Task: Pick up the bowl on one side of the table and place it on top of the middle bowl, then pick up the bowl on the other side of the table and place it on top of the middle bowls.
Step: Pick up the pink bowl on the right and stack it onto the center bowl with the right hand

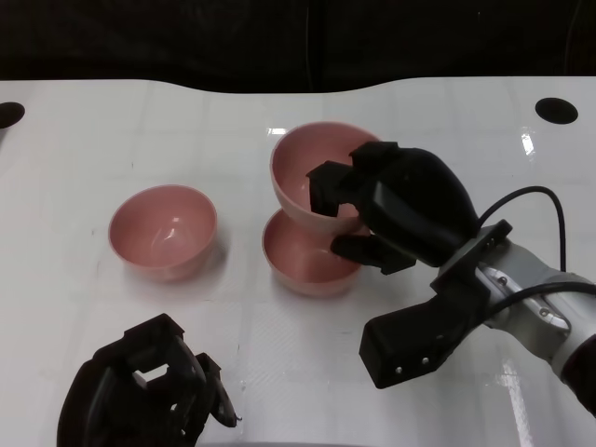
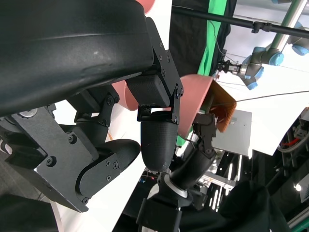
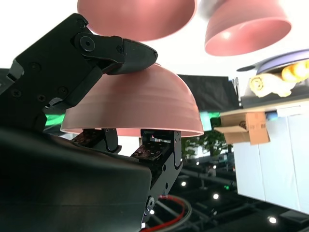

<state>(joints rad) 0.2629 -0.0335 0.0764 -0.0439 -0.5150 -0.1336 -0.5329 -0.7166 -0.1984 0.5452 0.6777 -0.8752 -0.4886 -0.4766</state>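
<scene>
Nearest the camera, the left hand (image 1: pixel 140 391) hovers well above the tabletop (image 1: pixel 93 140), its fingers curled in loosely on nothing. Across from it, the fingers (image 1: pixel 331 182) of the right hand (image 1: pixel 396 209) are clamped on the rim of the raised bowl (image 1: pixel 312 177); the right wrist view shows the wall pinched between fingers inside (image 3: pixel 159 147) and one outside.

That bowl hangs tilted just above the middle bowl (image 1: pixel 303 256), and I cannot tell whether the two touch. The left bowl (image 1: pixel 163 231) sits well apart, upright and untouched.

To do this step well, I would say the hand should level the raised bowl, centre it over the middle bowl and lower it straight, letting go only once it is seated. Released while tilted, it could slide off.

All three bowls are matching pink, round and deep, with a smooth glossy inside that catches the light. They look rigid and light, with thin rims that are easy to pinch but likely slippery.
</scene>
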